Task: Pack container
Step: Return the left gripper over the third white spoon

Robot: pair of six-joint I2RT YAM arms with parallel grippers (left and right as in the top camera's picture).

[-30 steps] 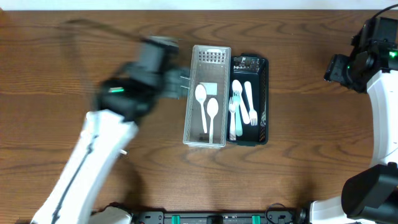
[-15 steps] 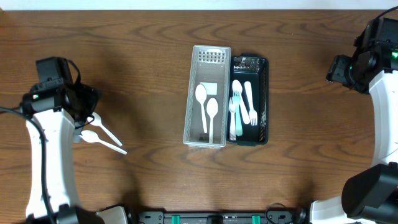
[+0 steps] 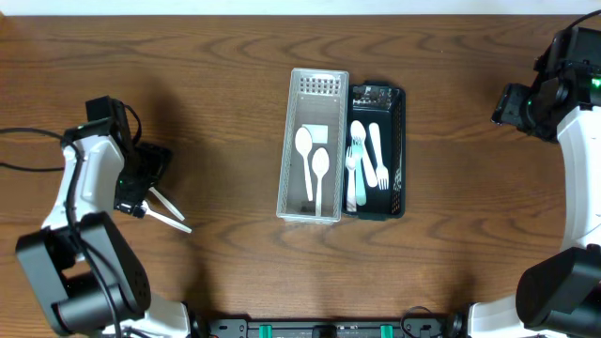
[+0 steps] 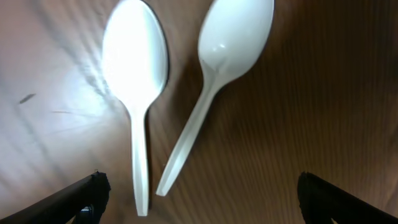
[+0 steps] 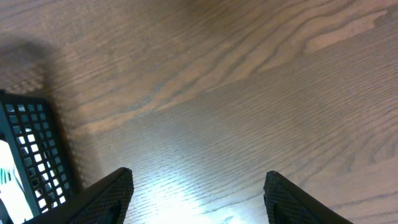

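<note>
White cutlery [image 3: 319, 167] is already sitting in the clear bin [image 3: 285, 188] and black basket [image 3: 401, 122]; two loose spoons [image 4: 135, 68] are waiting under the wide-open, empty left claw [image 4: 199, 190]. Right claw [image 5: 198, 186] is hanging open, empty too.

Evenly bright overhead, sharp. Strong glare on tabletop [image 4: 46, 106] in left wrist view, spoon [image 4: 135, 56] bowl blown out. Milder sheen low in right wrist view.
</note>
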